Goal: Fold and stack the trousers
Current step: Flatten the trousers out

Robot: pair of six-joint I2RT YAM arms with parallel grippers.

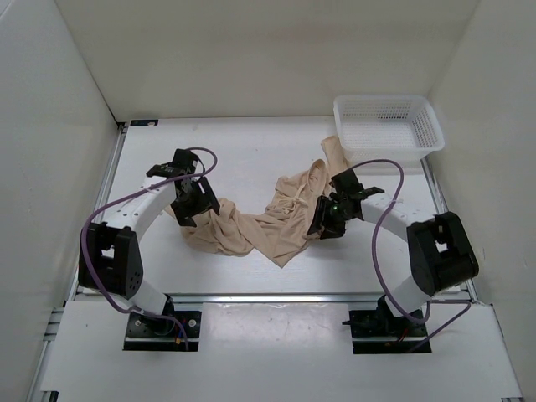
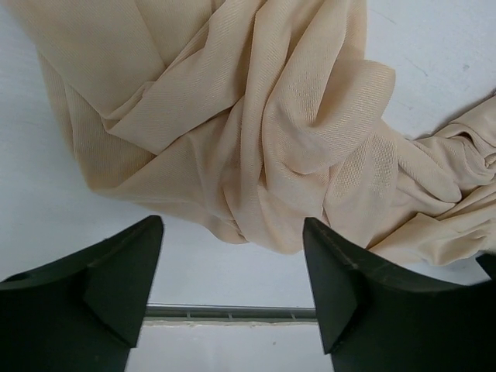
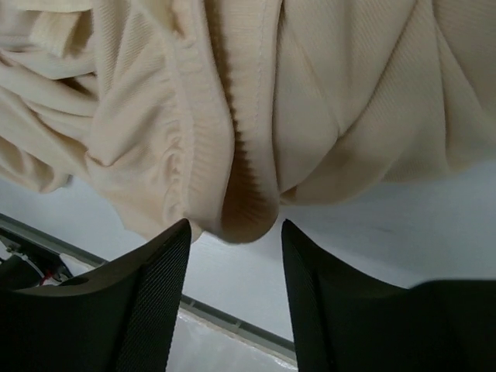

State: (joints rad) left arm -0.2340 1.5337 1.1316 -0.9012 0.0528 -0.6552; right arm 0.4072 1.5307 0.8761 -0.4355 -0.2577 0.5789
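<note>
Only the top view shows the mesh basket (image 1: 387,152) beyond the crumpled beige trousers (image 1: 268,226); left gripper (image 2: 232,232) and right gripper (image 3: 235,229) flank them, fingers spread.

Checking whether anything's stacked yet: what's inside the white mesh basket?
Nothing shows inside the basket, only bare mesh floor and walls. The trousers lie outside, one end by its near corner. Its near wall may hide a strip of floor.

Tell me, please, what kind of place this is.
Most likely a robot lab workcell: white walls box in a white table, a left arm and right arm are bolted at its near edge, and trousers and a mesh basket lie on it.
</note>
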